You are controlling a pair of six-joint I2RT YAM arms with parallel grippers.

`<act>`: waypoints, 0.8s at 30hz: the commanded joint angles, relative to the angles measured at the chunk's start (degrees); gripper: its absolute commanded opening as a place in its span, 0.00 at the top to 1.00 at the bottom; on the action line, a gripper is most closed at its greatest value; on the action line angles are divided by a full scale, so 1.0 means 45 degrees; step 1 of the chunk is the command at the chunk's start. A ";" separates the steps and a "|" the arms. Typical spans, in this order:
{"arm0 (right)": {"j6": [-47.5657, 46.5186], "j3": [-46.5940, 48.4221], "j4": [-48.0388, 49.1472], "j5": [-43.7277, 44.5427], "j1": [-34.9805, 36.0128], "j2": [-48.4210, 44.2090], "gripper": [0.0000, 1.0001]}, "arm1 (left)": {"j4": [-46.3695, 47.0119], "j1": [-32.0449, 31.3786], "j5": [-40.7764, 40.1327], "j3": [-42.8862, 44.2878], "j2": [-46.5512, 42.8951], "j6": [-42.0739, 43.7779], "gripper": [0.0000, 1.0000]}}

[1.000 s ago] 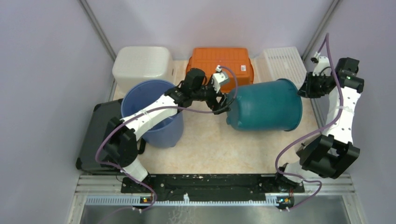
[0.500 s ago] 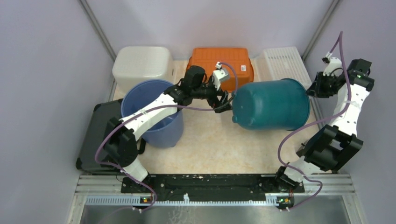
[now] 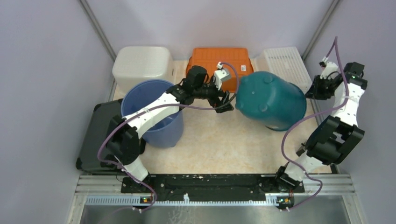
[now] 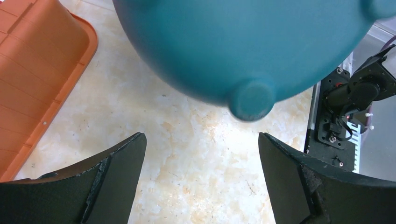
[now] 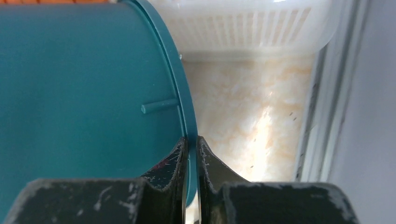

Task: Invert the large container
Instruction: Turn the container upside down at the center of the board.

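Right fingers (image 5: pixel 169 164) pinch the smooth teal container (image 5: pixel 84 70) at its thin rim; left gripper (image 4: pixel 200 139) gapes empty.

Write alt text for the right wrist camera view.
The right gripper is shut on the rim of a large teal container that fills the left of the frame. Behind it sits a white slotted basket on a beige marbled table.

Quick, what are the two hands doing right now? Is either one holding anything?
Left hand: open, holding nothing.
Right hand: closed on the rim of the teal container.
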 commanded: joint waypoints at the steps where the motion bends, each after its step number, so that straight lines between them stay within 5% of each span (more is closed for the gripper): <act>1: 0.0072 -0.0967 -0.0677 0.0919 0.0092 0.0807 1.00 | 0.0373 -0.0064 -0.0029 0.0496 0.0099 -0.0167 0.04; 24: -0.0023 -0.2296 -0.0112 0.0022 0.0388 -0.0147 1.00 | 0.0867 -0.0055 0.0919 0.0718 0.0976 -0.0981 0.03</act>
